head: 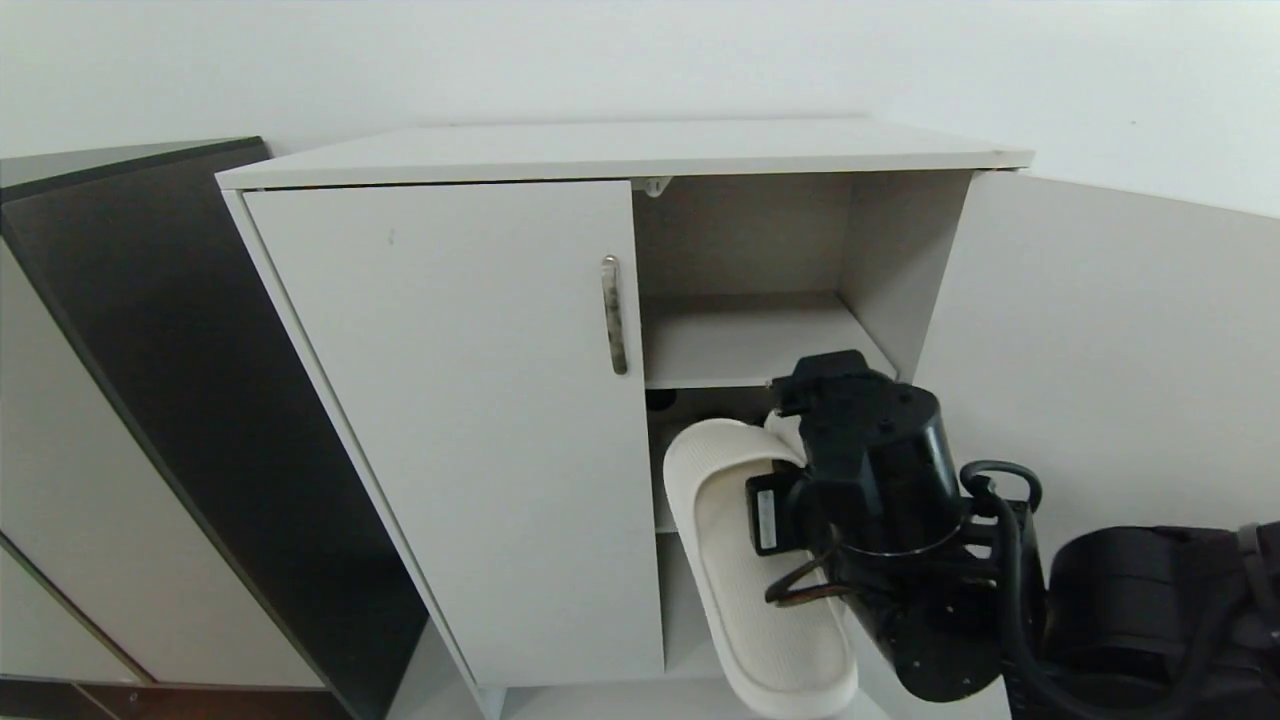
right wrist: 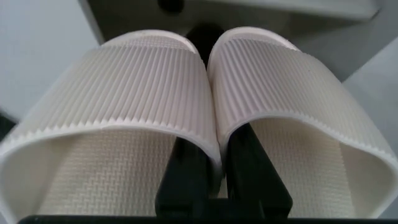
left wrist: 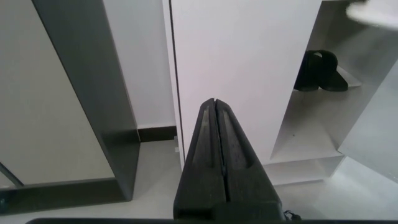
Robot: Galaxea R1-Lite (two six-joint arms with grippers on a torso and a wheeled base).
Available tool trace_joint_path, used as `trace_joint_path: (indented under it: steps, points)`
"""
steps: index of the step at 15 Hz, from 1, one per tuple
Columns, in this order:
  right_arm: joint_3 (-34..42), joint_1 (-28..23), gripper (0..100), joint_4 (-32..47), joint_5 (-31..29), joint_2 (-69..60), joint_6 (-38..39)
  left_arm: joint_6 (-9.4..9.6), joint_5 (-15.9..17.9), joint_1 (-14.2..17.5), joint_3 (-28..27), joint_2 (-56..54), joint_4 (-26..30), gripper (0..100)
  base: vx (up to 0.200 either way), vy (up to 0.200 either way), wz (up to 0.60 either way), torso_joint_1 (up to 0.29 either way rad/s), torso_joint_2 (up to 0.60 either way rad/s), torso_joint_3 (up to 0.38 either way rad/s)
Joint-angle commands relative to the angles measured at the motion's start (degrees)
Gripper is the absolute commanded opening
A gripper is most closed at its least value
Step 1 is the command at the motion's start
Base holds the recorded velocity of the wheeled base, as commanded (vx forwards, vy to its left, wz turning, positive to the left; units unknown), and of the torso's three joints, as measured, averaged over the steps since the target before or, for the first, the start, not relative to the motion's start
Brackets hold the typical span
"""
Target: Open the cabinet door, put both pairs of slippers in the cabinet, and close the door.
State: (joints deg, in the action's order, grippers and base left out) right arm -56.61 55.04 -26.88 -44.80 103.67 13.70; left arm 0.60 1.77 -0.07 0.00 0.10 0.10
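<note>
Against a plain pale wall (head: 600, 60): a white cabinet (head: 620, 150) with a flat top. On its left half, the left door (head: 450, 430), shut, with an upright metal handle (head: 613, 315) near the inner edge. On the other half, the right door (head: 1100, 350), swung wide open toward the robot's right. Behind it, open to view, a pale upper shelf (head: 750, 340) and more compartments below.

Inside, on a lower shelf, from the left wrist: the black pair of slippers (left wrist: 320, 71), close together.

In front of the open half, under the level of the upper shelf: the white pair of slippers (head: 750, 570), tilted and grasped by the right gripper (right wrist: 221, 180). Clenched on the inner side walls of both slippers, with the dark fingers (right wrist: 186, 180) under the ribbed straps and the two slippers pressed side by side. Front ends toward the opening, heels toward the robot. Cannot tell whether the tips are already past the cabinet's front edge.

Low before the shut door and apart from it: the left gripper (left wrist: 214, 155), clenched on nothing, with both fingers (left wrist: 205, 155) pressed flat together.

Just beside the cabinet, on the robot's left: a tall dark panel (head: 180, 350) with a pale surface next to it. Underneath, a smooth light grey floor (left wrist: 155, 180). At the foot of the wall between panel and cabinet, a dark skirting strip (left wrist: 155, 134).
</note>
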Motion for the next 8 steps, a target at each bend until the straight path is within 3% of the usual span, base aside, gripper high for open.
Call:
trace_joint_path:
  steps: [1,3,8]
  points:
    - [-9.0,0.8,0,4.0,-3.2,3.6,0.1,0.02,0.0,0.0,0.0,0.1,0.0,0,0.0,0.0,0.0,0.0,0.0,0.0]
    - [-14.3,0.0,0,9.2,-3.3,4.0,1.8,-0.07,0.0,0.0,0.0,0.1,0.0,0,0.0,0.0,0.0,0.0,0.0,0.0]
    - [-15.7,-2.0,0,9.7,-7.4,5.3,0.8,0.02,0.0,0.0,0.0,0.1,0.0,0,0.0,0.0,0.0,0.0,0.0,0.0]
